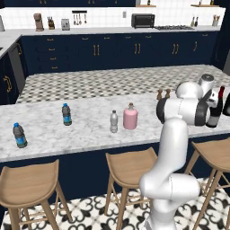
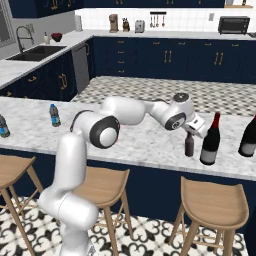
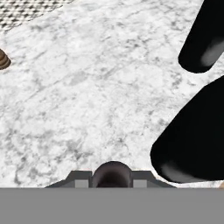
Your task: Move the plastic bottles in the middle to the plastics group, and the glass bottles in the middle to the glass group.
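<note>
My gripper (image 2: 190,134) is shut on the neck of the small dark brown glass bottle (image 2: 189,146), which stands upright just left of a tall red-necked wine bottle (image 2: 210,136). A second wine bottle (image 2: 248,132) stands further right. In the hand view the brown bottle's round top (image 3: 111,173) sits between my fingertips, with both wine bottles (image 3: 192,140) as dark shapes to the right. The pink bottle (image 1: 130,117) and the clear plastic bottle (image 1: 114,122) stand side by side mid-counter. Two blue-labelled water bottles (image 1: 66,114) (image 1: 19,135) stand at the left.
The marble counter (image 1: 90,134) runs across both base views, with wooden stools (image 1: 130,166) along its near side. Two small brown shakers (image 1: 163,94) stand at the counter's far edge, and one of them (image 3: 2,59) shows at the left of the hand view.
</note>
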Motion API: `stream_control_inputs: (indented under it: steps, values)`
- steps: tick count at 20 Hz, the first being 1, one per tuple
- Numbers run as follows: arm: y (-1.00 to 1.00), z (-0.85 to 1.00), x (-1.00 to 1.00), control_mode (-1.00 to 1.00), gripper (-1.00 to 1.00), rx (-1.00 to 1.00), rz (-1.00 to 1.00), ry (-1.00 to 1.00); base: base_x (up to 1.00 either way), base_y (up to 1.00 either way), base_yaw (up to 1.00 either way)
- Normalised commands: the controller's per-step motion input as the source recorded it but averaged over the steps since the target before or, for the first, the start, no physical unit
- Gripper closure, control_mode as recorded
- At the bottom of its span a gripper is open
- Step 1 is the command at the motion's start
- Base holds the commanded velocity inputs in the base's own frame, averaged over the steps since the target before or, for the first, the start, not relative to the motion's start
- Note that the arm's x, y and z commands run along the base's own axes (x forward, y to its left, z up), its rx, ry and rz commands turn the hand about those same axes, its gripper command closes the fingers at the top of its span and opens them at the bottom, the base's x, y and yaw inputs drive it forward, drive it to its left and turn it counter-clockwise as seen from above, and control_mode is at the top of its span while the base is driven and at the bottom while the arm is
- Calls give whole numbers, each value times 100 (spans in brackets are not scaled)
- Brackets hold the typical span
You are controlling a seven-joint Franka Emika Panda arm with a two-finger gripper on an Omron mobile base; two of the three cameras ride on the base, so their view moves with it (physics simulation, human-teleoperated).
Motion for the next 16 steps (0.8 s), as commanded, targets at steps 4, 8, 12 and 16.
stream_control_inputs:
  steps: [4, 8, 12, 16]
  values:
    - [-1, -39, -2, -100, -100, 0, 0, 1, 0, 0, 0]
    - [0, -5, -5, -100, -100, 0, 0, 1, 0, 0, 0]
    - [0, 30, -21, -100, -100, 0, 3, -11, 0, 0, 0]
    - [23, 39, -33, -100, -100, -1, 5, -10, 0, 0, 0]
